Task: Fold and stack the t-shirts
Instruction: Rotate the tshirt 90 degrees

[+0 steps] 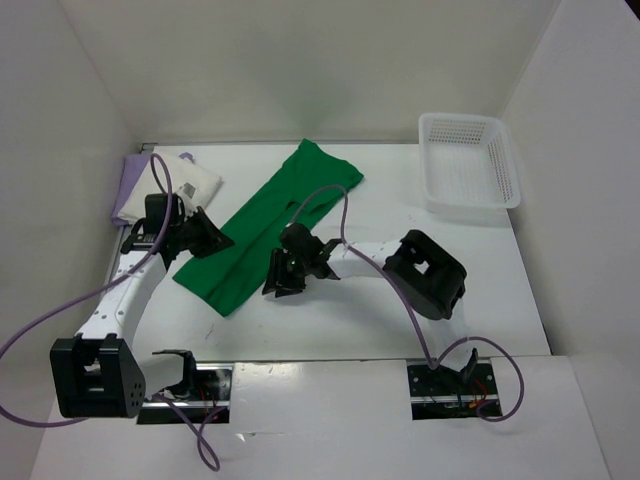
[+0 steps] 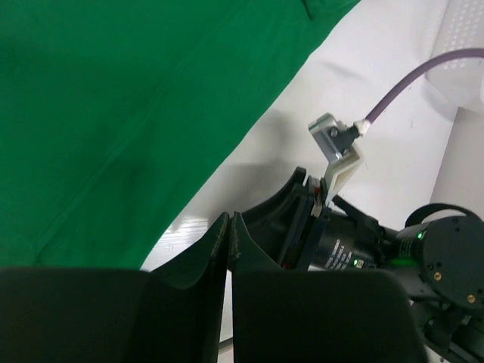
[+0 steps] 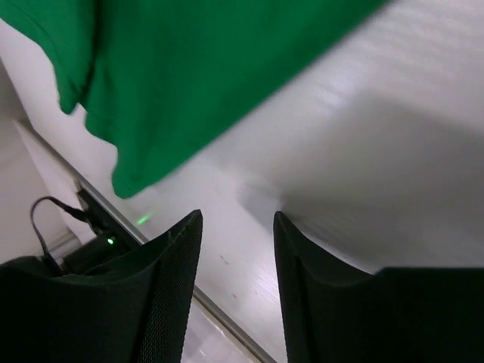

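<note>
Green shirt [image 1: 270,225]: flat on the desk [image 1: 330,320], left of the basket [image 1: 468,203], in a long smooth diagonal strip. Off-white shirt [image 1: 195,185]: folded atop the lavender shirt [image 1: 128,185], farthest from the basket. Left end effector [image 2: 229,221]: fingers pressed together at the strip's edge away from the basket. Right end effector [image 3: 236,223]: fingers apart, at the strip's basket-side edge.

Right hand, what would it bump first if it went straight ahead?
Probably the white table, just short of the green shirt. The open right hand points down at it, though depth is unclear.
</note>
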Robot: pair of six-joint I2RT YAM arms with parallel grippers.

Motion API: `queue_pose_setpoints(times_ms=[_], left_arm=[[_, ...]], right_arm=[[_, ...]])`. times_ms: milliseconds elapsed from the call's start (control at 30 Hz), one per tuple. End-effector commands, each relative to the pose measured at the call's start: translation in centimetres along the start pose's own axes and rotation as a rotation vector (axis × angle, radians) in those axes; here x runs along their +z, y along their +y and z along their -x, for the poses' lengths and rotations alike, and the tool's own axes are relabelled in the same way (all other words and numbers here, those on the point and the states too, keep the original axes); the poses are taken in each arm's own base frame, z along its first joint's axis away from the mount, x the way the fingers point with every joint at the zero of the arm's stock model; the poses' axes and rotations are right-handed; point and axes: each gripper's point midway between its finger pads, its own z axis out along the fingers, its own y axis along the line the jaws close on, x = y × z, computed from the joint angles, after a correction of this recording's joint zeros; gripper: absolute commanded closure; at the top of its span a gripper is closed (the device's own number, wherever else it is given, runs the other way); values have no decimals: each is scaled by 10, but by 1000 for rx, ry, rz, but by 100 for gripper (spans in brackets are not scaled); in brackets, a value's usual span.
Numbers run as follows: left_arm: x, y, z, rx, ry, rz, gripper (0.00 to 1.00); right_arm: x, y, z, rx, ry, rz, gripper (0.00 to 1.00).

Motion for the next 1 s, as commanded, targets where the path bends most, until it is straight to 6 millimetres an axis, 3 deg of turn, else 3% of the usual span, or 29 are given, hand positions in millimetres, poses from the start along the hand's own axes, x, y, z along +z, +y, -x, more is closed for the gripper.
queue_pose_setpoints(times_ms=[0,133,200,300,333,400,433,500,567,600,633,667,700,767,800,833,900,967], left_arm=[[-8,1,5,54,-50,3,91],[-8,3,-2,50,-37,0,90],[-8,1,-1,54,-38,-15,90],[-5,1,0,54,-38,-15,95],[-3,1,2,55,-39,-16,95],[0,3,2,53,-36,-14,97],[1,2,0,59,-21,-22,97],[8,5,-5,44,16,-24,92],[10,3,-9,47,35,-32,86],[11,3,-11,53,36,-28,84],[15,6,-16,52,53,-15,83],[16,2,-21,66,67,-24,83],[18,2,-27,58,82,-23,83],[23,1,-39,64,127,-18,79],[24,-2,-53,69,164,-19,78],[27,2,-63,72,196,-2,76],[31,-1,-85,108,255,4,67],[34,4,-106,119,307,33,56]], right_arm=[[14,24,29,18,-97,67,51],[32,15,35,50,-115,30,49],[41,11,36,64,-107,17,54],[47,11,39,66,-103,10,71],[50,10,41,66,-110,5,82],[50,3,38,65,-101,-26,95],[43,4,38,65,-109,-31,100],[27,-12,51,77,-135,-57,100],[-2,-26,49,81,-151,-71,100],[-15,-61,42,89,-140,-140,100],[-38,-57,45,75,-157,-124,100],[-50,-69,40,80,-145,-145,100],[-63,-101,23,96,-109,-213,100],[-98,-109,22,109,-157,-225,100],[-107,-133,5,144,-138,-265,100],[-130,-133,14,170,-193,-233,100],[-144,-145,7,208,-224,-232,92],[-157,-134,8,219,-258,-198,72]])
